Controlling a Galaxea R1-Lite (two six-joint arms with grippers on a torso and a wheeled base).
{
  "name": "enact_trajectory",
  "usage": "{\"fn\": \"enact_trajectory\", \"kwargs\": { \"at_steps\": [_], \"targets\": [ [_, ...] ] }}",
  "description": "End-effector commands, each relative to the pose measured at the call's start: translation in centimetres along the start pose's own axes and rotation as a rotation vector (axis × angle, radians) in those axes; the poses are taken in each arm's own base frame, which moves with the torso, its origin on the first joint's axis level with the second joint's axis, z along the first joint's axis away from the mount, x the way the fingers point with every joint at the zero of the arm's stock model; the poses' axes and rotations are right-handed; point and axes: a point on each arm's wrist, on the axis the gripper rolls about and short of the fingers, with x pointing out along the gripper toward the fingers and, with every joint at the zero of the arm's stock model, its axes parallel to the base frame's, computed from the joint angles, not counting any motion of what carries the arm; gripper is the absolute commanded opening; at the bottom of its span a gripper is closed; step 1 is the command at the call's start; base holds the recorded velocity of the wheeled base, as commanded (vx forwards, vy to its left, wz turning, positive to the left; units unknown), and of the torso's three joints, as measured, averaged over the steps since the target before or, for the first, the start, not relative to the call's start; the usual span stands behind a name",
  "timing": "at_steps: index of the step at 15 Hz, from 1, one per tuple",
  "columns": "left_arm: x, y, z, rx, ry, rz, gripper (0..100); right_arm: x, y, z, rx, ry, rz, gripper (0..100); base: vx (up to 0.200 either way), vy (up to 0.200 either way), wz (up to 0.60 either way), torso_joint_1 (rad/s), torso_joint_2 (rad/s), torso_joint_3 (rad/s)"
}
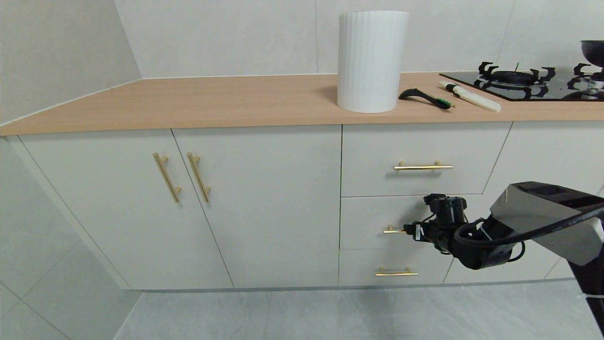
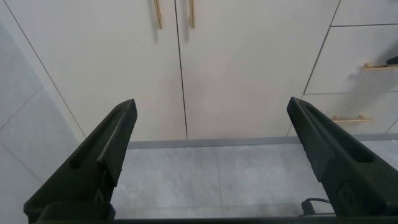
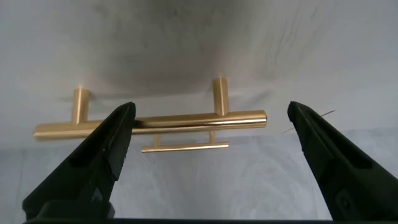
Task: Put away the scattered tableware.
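On the wooden countertop [image 1: 212, 101] a black-handled utensil [image 1: 423, 97] and a white knife [image 1: 472, 97] lie beside a tall white ribbed container [image 1: 372, 61]. My right gripper [image 1: 421, 231] is low in front of the drawer stack, at the middle drawer's brass handle [image 1: 390, 231]. In the right wrist view the right gripper [image 3: 210, 118] is open, and that handle [image 3: 149, 124] runs across just ahead of its fingers. The left gripper [image 2: 211, 109] is open and holds nothing. It faces the base of the double cabinet doors [image 2: 180, 68].
A black gas hob [image 1: 528, 82] sits at the counter's right end, with a dark pot [image 1: 593, 49] on it. The top drawer handle [image 1: 423, 166] and bottom drawer handle [image 1: 396, 272] flank the middle one. Two cabinet door handles [image 1: 181, 177] are to the left. Grey floor tiles [image 1: 283, 316] lie below.
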Motion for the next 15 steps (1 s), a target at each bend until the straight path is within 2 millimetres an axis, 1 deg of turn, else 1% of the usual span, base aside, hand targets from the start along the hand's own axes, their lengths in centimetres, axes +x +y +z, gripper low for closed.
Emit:
{"fn": "enact_trajectory", "kwargs": {
  "at_steps": [1,7,13,15],
  "targets": [
    [0.01,0.00,0.00,0.000,0.001,0.000,100,0.40,0.03,-0.33,0.000,0.004,-0.003,100,0.000,0.000,0.00,0.000,0.00,0.000],
    [0.01,0.00,0.00,0.000,0.001,0.000,100,0.14,-0.09,-0.72,-0.011,0.052,-0.013,100,0.000,0.000,0.00,0.000,0.00,0.000],
    [0.01,0.00,0.00,0.000,0.001,0.000,100,0.10,-0.11,-0.76,-0.012,0.058,-0.014,100,0.000,0.000,0.00,0.000,0.00,0.000],
    [0.01,0.00,0.00,0.000,0.001,0.000,100,-0.40,-0.18,-0.57,-0.015,0.064,-0.015,100,0.000,0.000,0.00,0.000,0.00,0.000]
  ]
}}
